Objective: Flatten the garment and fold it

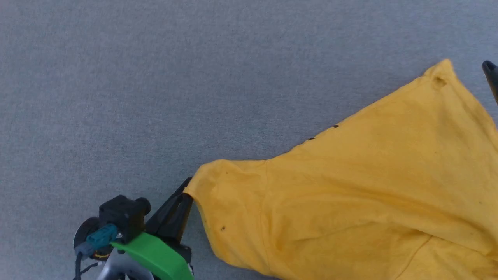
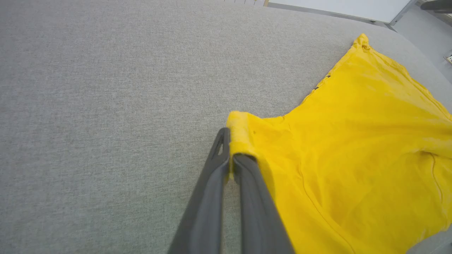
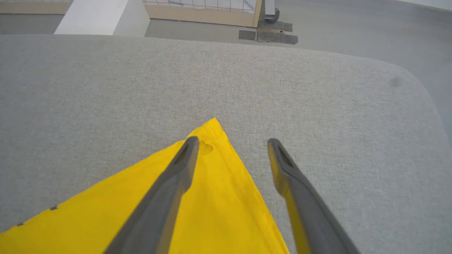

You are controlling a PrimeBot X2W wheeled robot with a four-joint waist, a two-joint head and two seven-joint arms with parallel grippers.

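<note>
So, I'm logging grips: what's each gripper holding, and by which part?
Left gripper pinches the yellow T-shirt at the edge of its sleeve; right gripper is open, holding nothing.

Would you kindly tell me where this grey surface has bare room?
The grey surface is bare across the far side and left of the garment, past the left gripper pinching its edge, and beyond the corner by the open right gripper. The near right is crowded with cloth.

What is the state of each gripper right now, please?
Left gripper: closed, holding a bunched edge of the yellow garment.
Right gripper: open, holding nothing, at a corner of the garment.
</note>
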